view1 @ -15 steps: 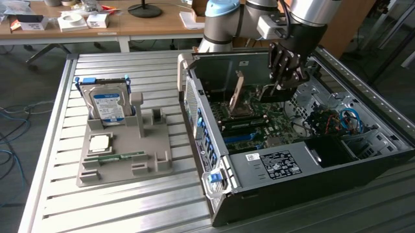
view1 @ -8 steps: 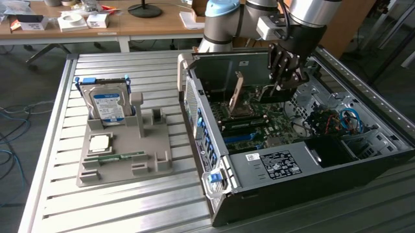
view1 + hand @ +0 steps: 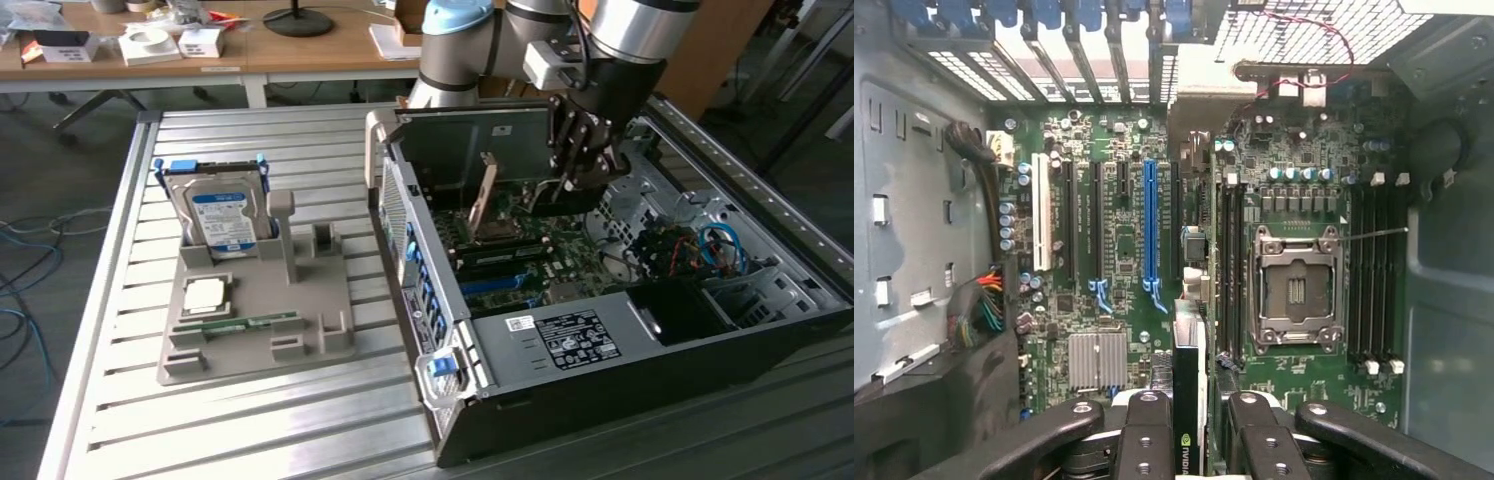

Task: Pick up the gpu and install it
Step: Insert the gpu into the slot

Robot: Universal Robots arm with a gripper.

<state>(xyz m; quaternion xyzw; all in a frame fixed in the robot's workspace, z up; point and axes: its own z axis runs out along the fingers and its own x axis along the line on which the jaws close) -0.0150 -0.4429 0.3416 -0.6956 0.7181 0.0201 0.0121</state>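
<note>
The gpu point(image 3: 1189, 400) is a thin dark card seen edge-on in the wrist view, with a green logo on its edge. My gripper point(image 3: 1189, 425) is shut on it, one finger on each side. It hangs above the green motherboard point(image 3: 1124, 300), close to the long blue slot point(image 3: 1149, 235) and the black slot beside it, apart from both. In the exterior view my gripper point(image 3: 577, 182) reaches down into the open computer case point(image 3: 587, 330), with the dark gpu point(image 3: 554, 200) below its fingers.
The open CPU socket point(image 3: 1297, 285) and memory slots point(image 3: 1374, 270) lie beside the card. Case walls and cables point(image 3: 707, 250) hem the gripper in. Outside the case, a grey holder point(image 3: 254, 340) carries a hard drive point(image 3: 220, 220) and a green memory stick point(image 3: 247, 323).
</note>
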